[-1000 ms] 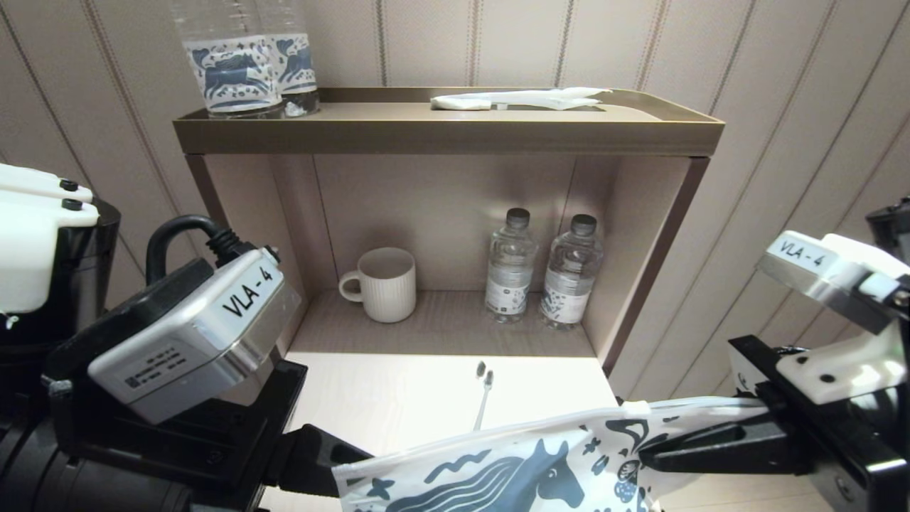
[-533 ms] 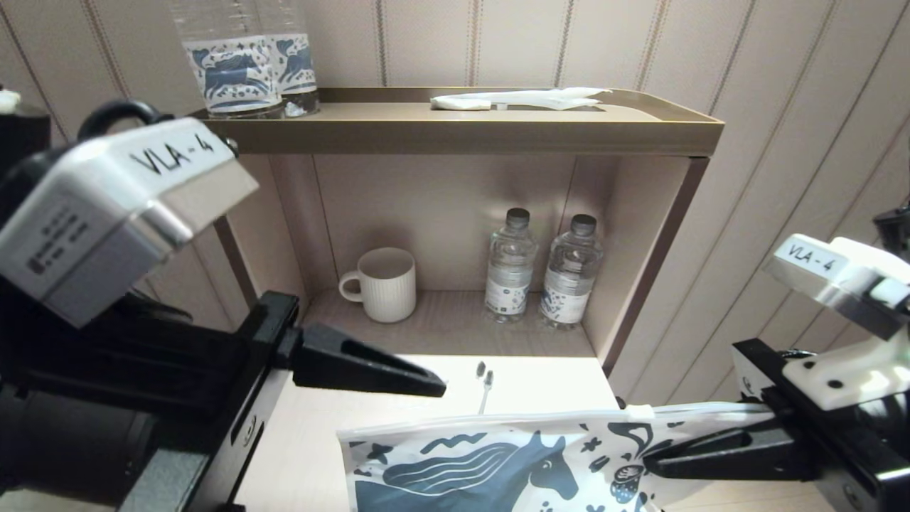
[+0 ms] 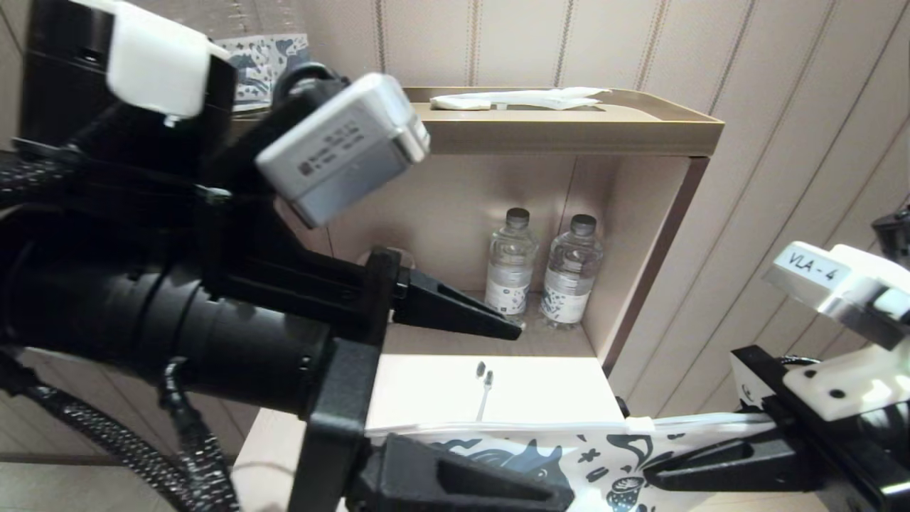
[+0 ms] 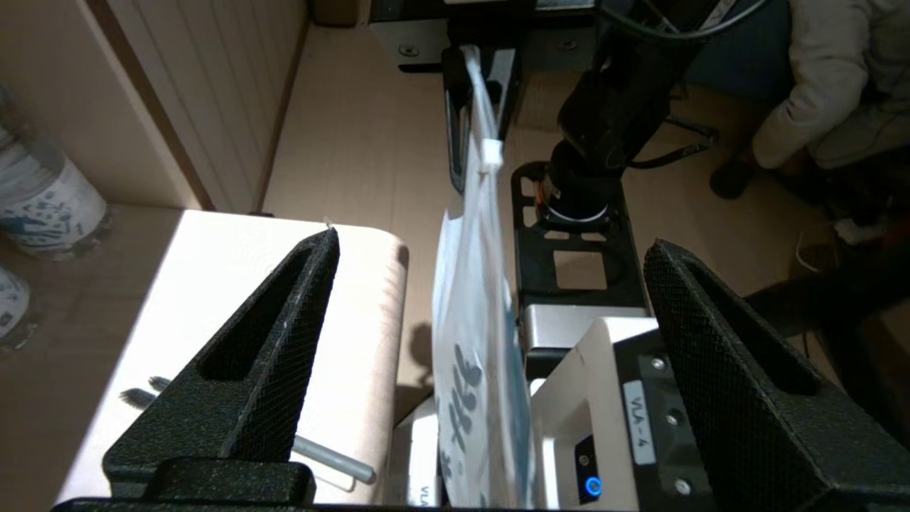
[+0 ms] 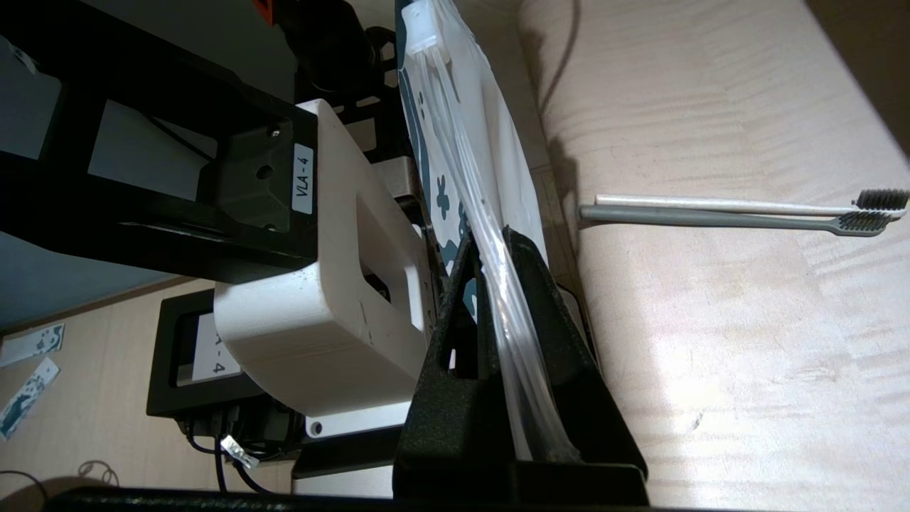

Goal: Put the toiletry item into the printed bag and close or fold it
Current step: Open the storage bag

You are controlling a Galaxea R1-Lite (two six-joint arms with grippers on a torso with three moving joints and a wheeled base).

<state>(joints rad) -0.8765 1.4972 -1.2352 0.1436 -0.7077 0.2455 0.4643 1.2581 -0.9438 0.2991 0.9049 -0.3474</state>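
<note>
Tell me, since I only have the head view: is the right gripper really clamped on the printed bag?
Observer: Yes. The right wrist view shows the right gripper with its fingers shut on the printed bag, at its clear zip edge.
Operator: And the left one?
Observer: The left gripper has its fingers wide open on either side of the hanging bag, touching nothing.
Operator: How many toothbrushes?
Observer: Two, side by side on the counter: a white toothbrush and a grey toothbrush.

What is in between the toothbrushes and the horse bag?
Nothing: only bare tabletop separates the toothbrushes from the horse bag, seen in the right wrist view.
</note>
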